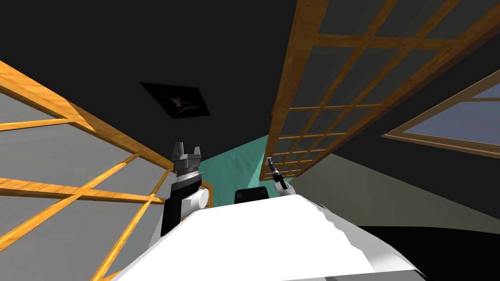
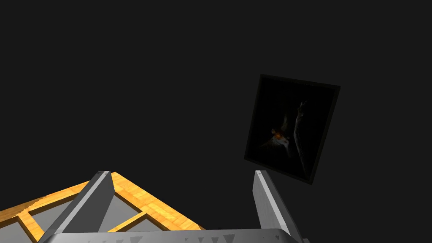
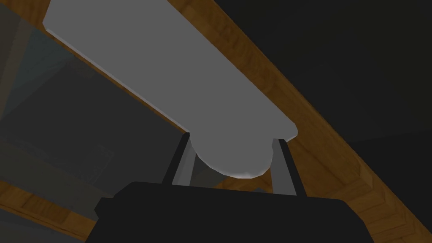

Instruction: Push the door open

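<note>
- The grey handle [image 3: 168, 76] of the wood-framed door [image 1: 288, 88] on the right is clasped by the right gripper [image 3: 231, 141].
- The left gripper [image 2: 181, 173] is held released, on the left.

A dark picture [image 1: 177, 100] hangs on the dark wall [image 1: 122, 44] at 10 o'clock. A big glass panel [image 1: 58, 214] with yellow wood bars lies at 8 o'clock. A window [image 1: 459, 119] with a brown frame sits at 3 o'clock. The blue-green floor [image 1: 234, 168] shows near the middle.
</note>
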Controlling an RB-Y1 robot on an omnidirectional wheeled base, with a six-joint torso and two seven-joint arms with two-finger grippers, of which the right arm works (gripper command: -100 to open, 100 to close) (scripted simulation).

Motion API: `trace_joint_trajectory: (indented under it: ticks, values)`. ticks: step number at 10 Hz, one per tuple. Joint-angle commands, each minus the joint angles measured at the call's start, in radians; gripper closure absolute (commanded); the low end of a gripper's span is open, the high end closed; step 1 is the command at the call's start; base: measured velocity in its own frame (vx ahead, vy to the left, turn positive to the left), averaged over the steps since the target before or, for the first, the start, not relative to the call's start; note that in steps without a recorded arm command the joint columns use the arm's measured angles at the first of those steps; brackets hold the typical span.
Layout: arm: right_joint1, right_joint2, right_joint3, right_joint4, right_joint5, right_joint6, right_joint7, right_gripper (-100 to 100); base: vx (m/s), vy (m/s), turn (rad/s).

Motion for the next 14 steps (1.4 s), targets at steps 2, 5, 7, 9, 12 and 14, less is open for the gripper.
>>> trace_joint_trajectory:
  ticks: [2,5,7,9,12,14]
  values:
    - [-0.005,-0.002,0.006,0.004,-0.022,0.001,-0.068,100,0.046,0.002,-0.04]
    - [-0.015,0.002,0.022,0.013,-0.049,-0.002,-0.144,100,0.064,0.007,-0.055]
    - [-0.019,0.004,0.03,0.018,-0.063,-0.003,-0.189,100,0.046,-0.001,-0.034]
    - [-0.024,0.006,0.037,0.022,-0.077,-0.004,-0.233,100,0.043,0.007,-0.039]
    - [-0.034,0.01,0.054,0.032,-0.105,-0.007,-0.301,100,0.054,0.005,-0.062]
    - [-0.039,0.012,0.062,0.037,-0.12,-0.008,-0.353,100,0.059,0.0,-0.052]
